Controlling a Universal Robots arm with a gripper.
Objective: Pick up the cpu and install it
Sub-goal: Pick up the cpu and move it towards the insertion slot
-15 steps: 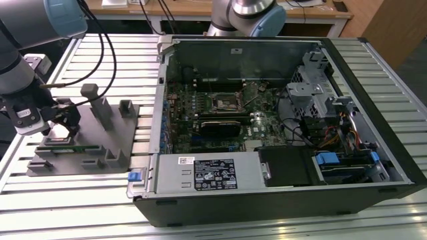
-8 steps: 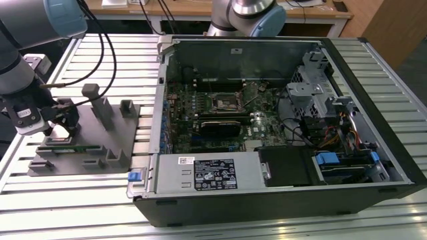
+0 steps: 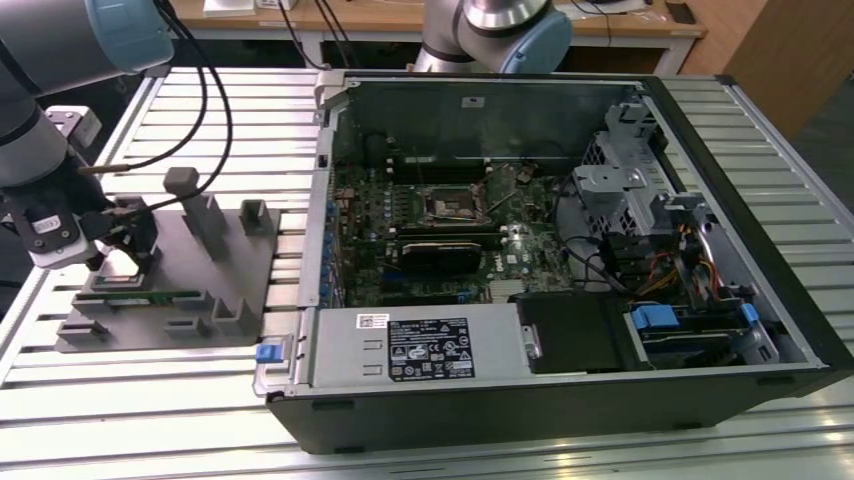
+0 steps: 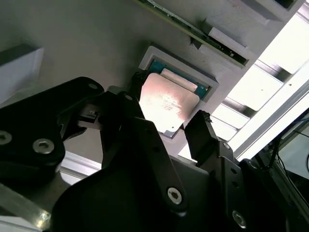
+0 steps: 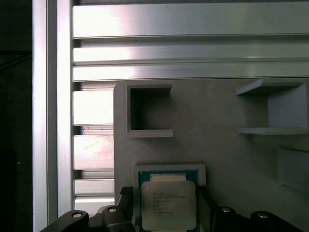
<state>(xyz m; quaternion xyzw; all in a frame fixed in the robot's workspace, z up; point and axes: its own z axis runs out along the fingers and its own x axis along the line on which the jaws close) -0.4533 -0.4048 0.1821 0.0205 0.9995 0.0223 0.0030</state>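
**Pincer open around the cpu at its fixture pocket**

The cpu (image 4: 166, 104) (image 5: 169, 205) is one flat square chip with a shiny silver-grey metal top that catches a pinkish glare, a pale edge and faint print on its lid. It sits at the one raised-rim pocket (image 5: 169, 167) of the grey fixture (image 3: 147, 325), with teal showing under its far edge.

The pincer (image 3: 118, 255) (image 4: 169, 106) (image 5: 166, 205) has its two black fingers (image 4: 205, 133) open on opposite sides of the chip, not yet gripping it. The rim hems the chip closely. Upright posts (image 3: 200, 215) stand just beside the pincer, and one green memory stick (image 3: 147, 296) lies near.

The fixture rests on the slatted desk (image 3: 160, 400) at the exterior view's left. One open computer case (image 3: 561, 400) stands well apart, its one black socket (image 3: 451, 205) bare on the motherboard (image 3: 527, 245).
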